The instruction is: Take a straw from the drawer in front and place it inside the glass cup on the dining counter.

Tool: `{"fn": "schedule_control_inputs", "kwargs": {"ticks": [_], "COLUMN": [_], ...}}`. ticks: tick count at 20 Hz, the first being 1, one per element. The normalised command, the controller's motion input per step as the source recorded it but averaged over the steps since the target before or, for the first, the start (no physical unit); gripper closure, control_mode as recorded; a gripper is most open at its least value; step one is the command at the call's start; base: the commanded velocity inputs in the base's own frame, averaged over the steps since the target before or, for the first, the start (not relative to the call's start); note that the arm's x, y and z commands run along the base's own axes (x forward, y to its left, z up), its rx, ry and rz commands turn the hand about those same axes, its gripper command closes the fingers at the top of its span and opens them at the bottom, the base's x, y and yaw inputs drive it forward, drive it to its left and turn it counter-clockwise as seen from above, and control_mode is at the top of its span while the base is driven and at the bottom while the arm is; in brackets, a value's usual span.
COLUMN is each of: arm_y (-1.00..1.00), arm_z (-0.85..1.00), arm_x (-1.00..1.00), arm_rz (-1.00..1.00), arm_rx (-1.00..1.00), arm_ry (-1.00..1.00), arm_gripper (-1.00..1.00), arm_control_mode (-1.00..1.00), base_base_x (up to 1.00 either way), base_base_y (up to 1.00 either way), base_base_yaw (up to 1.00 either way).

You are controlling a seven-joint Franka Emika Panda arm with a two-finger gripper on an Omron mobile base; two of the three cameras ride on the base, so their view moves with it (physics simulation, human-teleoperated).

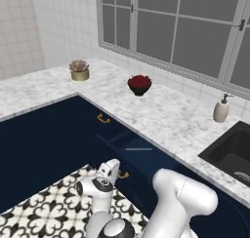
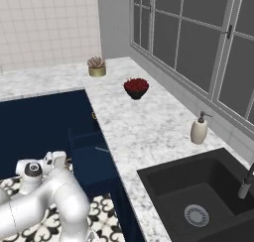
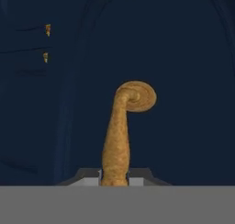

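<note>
The brass handle (image 3: 120, 145) is sitting right up at the lens, with the gripper (image 3: 114, 175) clamping shut around it. It's sticking out from the navy drawer (image 3: 174, 81) front.

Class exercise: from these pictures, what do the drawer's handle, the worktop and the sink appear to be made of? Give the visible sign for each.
Handle: probably brass, judging by its golden-yellow, slightly mottled matte surface.
Worktop: looks like polished marble, white with grey veining.
Sink: matte black, possibly composite or coated metal; the look leaves it open. Its drain ring looks metallic grey.
</note>
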Motion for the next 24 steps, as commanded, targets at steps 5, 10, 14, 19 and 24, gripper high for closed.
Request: {"fn": "schedule_control_inputs", "kwargs": {"ticks": [5, 10, 14, 19, 24], "arm_y": [1.00, 0.88, 0.24, -0.19, -0.78], "arm_z": [0.00, 0.07, 0.56, 0.94, 0.99], "arm_x": [-0.47, -0.34, -0.28, -0.13, -0.01], "arm_rz": [0.05, 0.06, 0.09, 0.06, 0.00], "arm_rx": [0.00, 0.03, 0.28, 0.53, 0.57], "arm_ry": [0.14, 0.15, 0.18, 0.21, 0.08], "arm_gripper": [-1.00, -1.00, -1.00, -1.00, -1.00], "arm_control_mode": [-1.00, -1.00, -1.00, -1.00, -1.00], "base_base_x": [0.00, 0.00, 0.00, 0.00, 0.00], "base_base_y": [0.00, 0.00, 0.00, 0.00, 0.00], "base_base_yaw": [0.00, 0.00, 0.00, 0.00, 0.00]}}
